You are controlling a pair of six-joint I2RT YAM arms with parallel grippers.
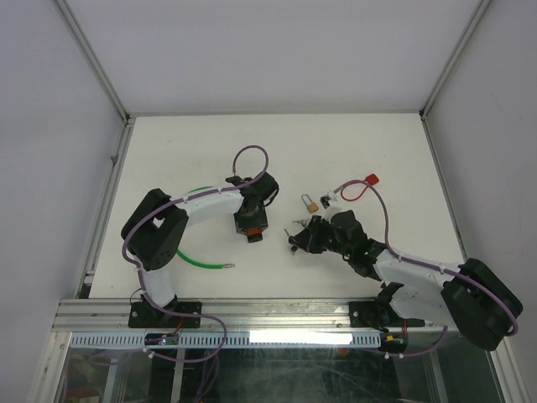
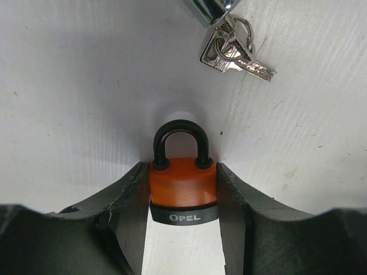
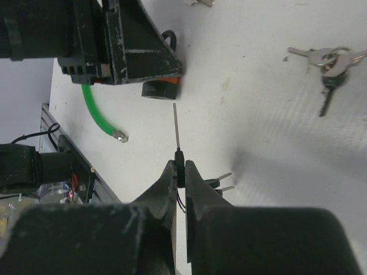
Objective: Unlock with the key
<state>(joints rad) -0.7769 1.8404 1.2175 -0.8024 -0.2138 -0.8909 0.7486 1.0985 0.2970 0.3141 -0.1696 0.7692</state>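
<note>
Left tool (image 2: pixel 182 175): closed on the orange padlock (image 2: pixel 183 189). Jaws press both sides of the body, and the black shackle points away from the wrist. The lock sits low at the worktop (image 2: pixel 74 86); you cannot tell whether it touches.

Right tool (image 3: pixel 181 172): clamped on the head of a key (image 3: pixel 176 123). The blade sticks out past the fingertips toward the padlock's base, with its tip near the base but apart from it.

You also have a spare key bunch (image 3: pixel 328 60) lying off to one side of the right tool. A small brass padlock (image 1: pixel 310 203) lies between the two tools, and a green cable (image 1: pixel 200 258) curves beside the left arm.
</note>
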